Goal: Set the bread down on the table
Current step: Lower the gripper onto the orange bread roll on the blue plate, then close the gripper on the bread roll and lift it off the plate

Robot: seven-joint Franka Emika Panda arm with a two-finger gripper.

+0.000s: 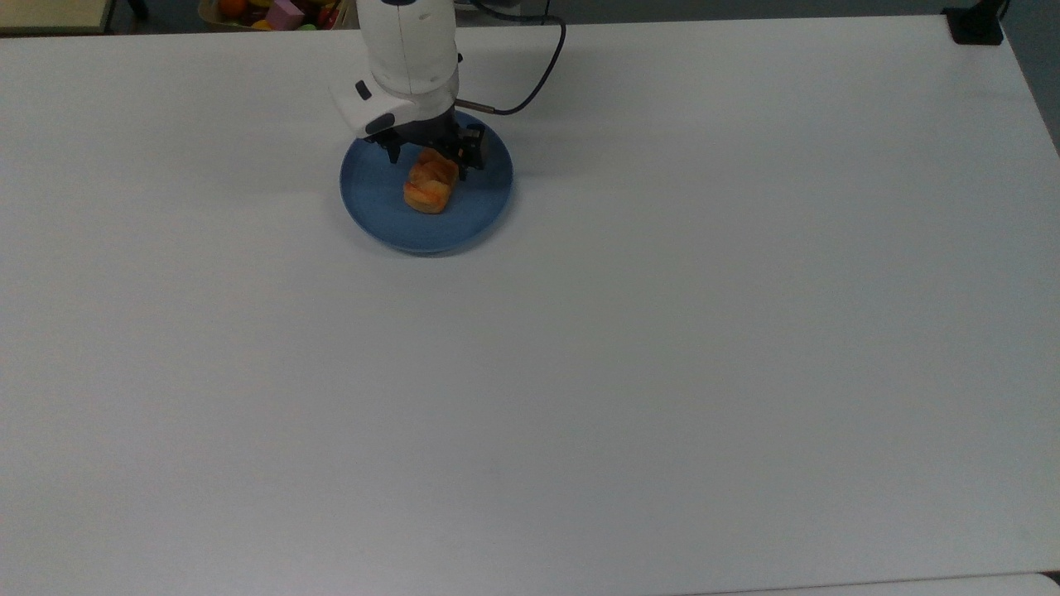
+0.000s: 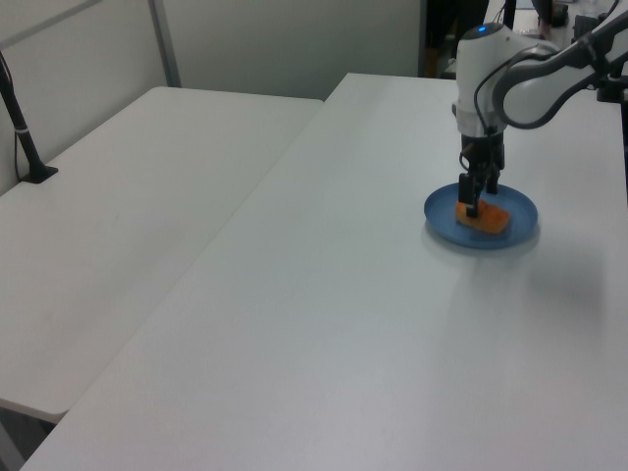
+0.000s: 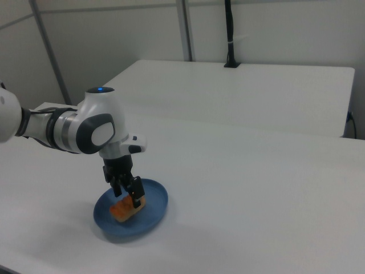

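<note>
One bread (image 1: 428, 189) is all I have to work with, and it lies on the blue plate (image 1: 381, 203), which sits on the table (image 1: 662, 331) near the far edge in the top view, left of that edge's middle. I see the gripper (image 1: 431, 163) down over the end of the bread nearest that far edge, pointing straight down from the white arm (image 1: 407, 50). Its fingers (image 3: 137, 200) stand apart, one on each long side of the bun, so I read the claw as spread and not clamped. Whether the pads touch the crust I cannot tell. From the left view the gripper (image 2: 474, 204) covers the bread's (image 2: 491, 219) left end, while the right view shows the bread (image 3: 124, 210) lying flat in the plate (image 3: 154, 214). A black cable (image 1: 538, 79) loops from the wrist toward the table's far edge.
</note>
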